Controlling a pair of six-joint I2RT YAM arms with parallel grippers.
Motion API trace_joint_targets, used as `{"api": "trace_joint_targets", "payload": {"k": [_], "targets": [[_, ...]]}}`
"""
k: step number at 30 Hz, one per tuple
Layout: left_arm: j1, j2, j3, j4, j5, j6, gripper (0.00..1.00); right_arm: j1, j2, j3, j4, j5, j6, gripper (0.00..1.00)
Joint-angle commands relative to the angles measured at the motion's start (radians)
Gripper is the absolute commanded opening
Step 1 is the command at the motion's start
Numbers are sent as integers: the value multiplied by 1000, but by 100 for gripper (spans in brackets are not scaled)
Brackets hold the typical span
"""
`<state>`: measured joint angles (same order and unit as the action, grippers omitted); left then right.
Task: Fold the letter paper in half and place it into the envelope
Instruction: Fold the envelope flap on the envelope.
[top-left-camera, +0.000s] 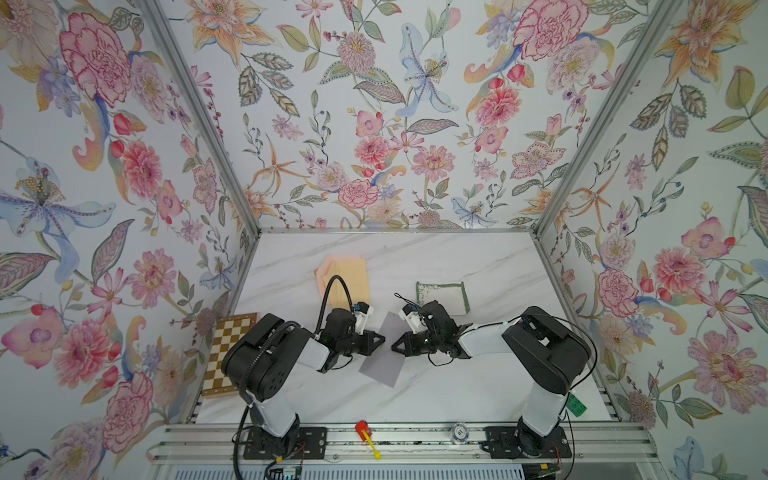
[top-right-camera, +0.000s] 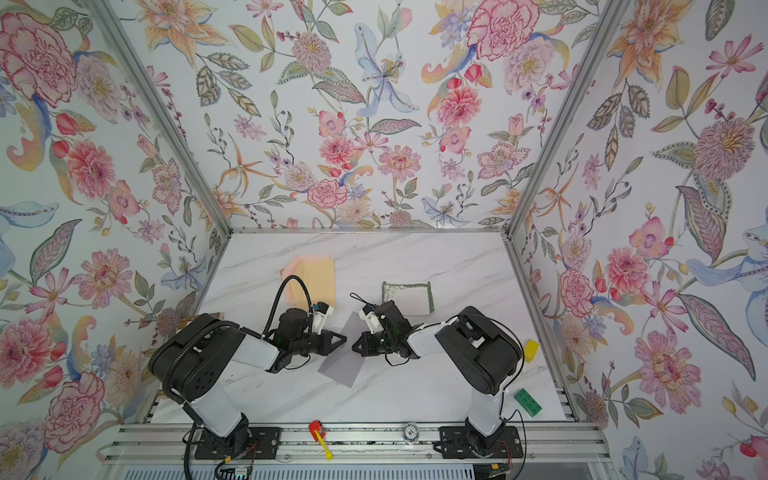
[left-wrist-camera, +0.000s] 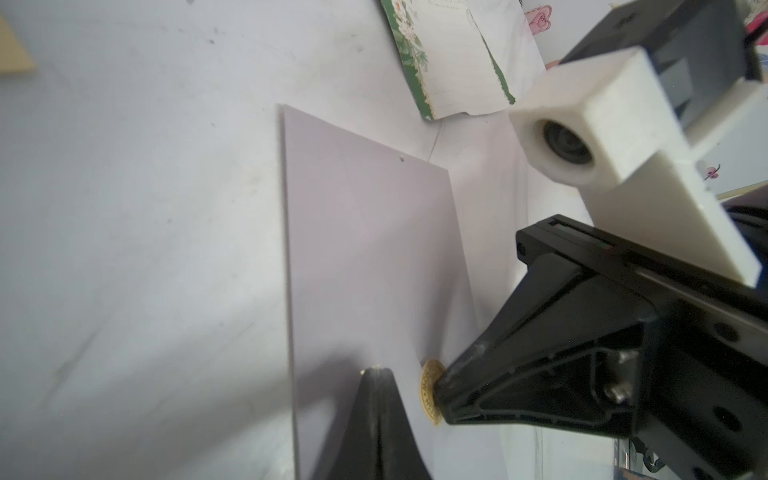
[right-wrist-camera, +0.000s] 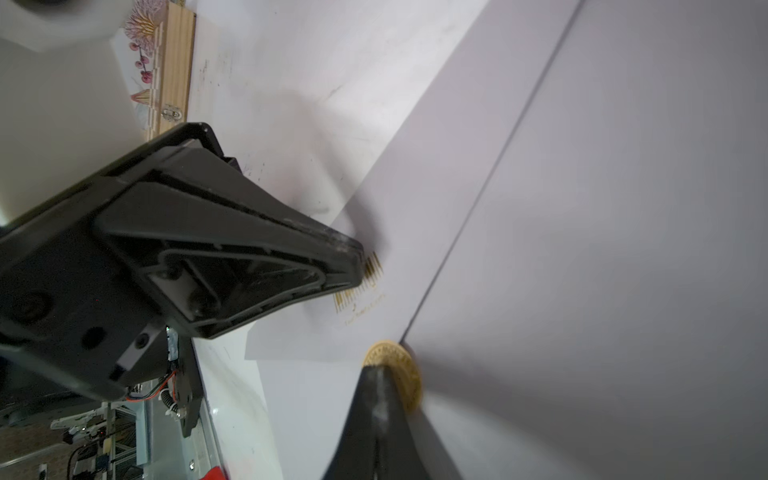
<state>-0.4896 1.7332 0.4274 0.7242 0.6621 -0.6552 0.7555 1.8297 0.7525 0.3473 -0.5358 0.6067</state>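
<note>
Right pincer (top-left-camera: 393, 348) nips the grey envelope (top-left-camera: 380, 370) at its gold seal (right-wrist-camera: 395, 357); left pincer (top-left-camera: 383, 337), pressed together, rests on it mid-table. Green-bordered letter paper (top-left-camera: 442, 297) lies well apart, farther back, not inside; opening and inserting remain, I'd judge.

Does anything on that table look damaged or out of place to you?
The letter paper at the back has a ragged, torn-looking green edge, though that may be its design. The grey envelope lies askew on the table.
</note>
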Motion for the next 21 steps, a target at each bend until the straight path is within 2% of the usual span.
{"api": "trace_joint_targets", "payload": {"k": [1,4,7,10,14,21], "targets": [[-1,2,-38,-49,-51,-6,0,5,26,11,-173,86,-33,0],[-1,-4,-44,-45,-56,-6,0,6,4,-4,-254,167,-60,0],[0,-43,-68,15,-52,-37,0,3,-36,-47,-230,190,-62,0],[-3,-100,-98,152,-31,-105,0,-1,-32,-59,-164,155,-56,0],[-16,-135,-65,108,-48,-95,0,5,30,-11,-148,109,-58,0],[-27,-30,-41,114,-37,-109,0,-1,53,-4,-59,45,-31,0]]}}
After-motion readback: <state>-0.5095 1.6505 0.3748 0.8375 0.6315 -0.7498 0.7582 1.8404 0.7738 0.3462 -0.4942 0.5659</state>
